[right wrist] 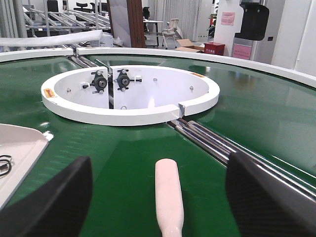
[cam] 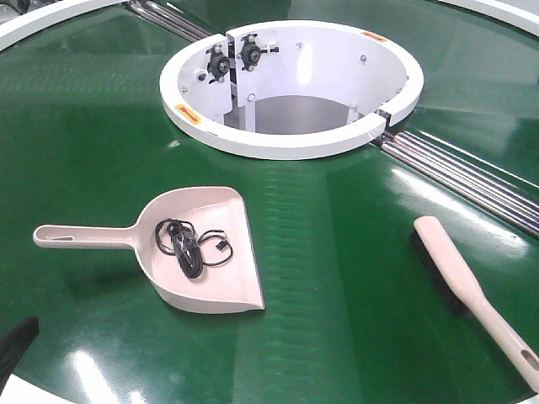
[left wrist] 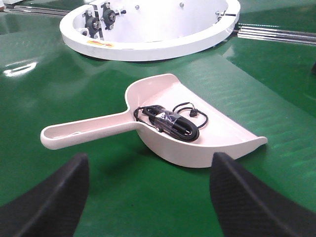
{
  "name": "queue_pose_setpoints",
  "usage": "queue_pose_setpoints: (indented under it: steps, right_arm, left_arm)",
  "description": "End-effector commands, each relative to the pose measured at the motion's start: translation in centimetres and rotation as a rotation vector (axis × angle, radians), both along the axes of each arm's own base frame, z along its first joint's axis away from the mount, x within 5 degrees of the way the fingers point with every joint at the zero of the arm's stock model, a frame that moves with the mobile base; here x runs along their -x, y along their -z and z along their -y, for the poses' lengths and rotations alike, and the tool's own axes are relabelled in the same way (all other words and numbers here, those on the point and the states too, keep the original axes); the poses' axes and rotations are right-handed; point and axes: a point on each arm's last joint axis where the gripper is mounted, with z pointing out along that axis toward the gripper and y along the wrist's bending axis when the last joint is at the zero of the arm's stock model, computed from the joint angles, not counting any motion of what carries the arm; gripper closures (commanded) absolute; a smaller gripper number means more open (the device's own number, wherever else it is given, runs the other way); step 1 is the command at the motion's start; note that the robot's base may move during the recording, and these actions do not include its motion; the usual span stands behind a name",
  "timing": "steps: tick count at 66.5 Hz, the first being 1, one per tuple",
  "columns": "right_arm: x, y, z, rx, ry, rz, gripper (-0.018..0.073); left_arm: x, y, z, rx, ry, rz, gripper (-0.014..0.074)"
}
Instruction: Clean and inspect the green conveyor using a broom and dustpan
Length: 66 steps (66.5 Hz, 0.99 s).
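Both tools gape wide; left tool [left wrist: 148,197] faces dustpan [left wrist: 197,133]; right tool [right wrist: 158,202] faces broom [right wrist: 169,202].

Industrial hall or logistics workshop indicated. Wide green conveyor [right wrist: 276,98] seen curving, white-rimmed, metal rollers [right wrist: 217,143] set at seam. White ring opening [right wrist: 131,96] with bearing mounts inside noted at centre. Behind, in right wrist view: more roller conveyor racks [right wrist: 54,22], cardboard box [right wrist: 190,45], red crate [right wrist: 214,48], chairs [right wrist: 170,27], white pillar with pink notices [right wrist: 228,19]. Bright overhead light reflected in glossy belt.
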Motion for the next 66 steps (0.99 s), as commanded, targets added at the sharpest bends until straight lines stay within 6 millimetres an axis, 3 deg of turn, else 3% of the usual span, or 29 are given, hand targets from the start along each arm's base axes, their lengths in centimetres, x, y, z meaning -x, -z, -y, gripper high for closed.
queue_pose_setpoints:
  steps: [1, 7, 13, 14, 66]
  right_arm:
    - [-0.05, -1.4, 0.04, -0.01, 0.006, 0.08, 0.0143]
    - [-0.05, -1.27, 0.03, -0.009, 0.004, 0.065, 0.0331]
    - [-0.05, -1.23, 0.03, -0.008, 0.003, 0.061, 0.0543]
    - [-0.05, -1.23, 0.03, -0.008, 0.003, 0.061, 0.0571]
    - [-0.05, -1.2, 0.02, -0.014, 0.003, 0.057, 0.0569]
  left_arm:
    - [-0.22, -1.6, 0.01, 0.05, -0.011, 0.094, 0.0198]
    - [-0.21, -1.53, 0.01, 0.039, -0.009, 0.09, 0.0374]
    - [-0.19, -1.45, 0.02, 0.032, -0.006, 0.083, 0.0606]
    - [-0.19, -1.45, 0.02, 0.033, -0.006, 0.083, 0.0606]
    - [-0.26, -1.74, -0.02, 0.044, -0.013, 0.113, 0.0604]
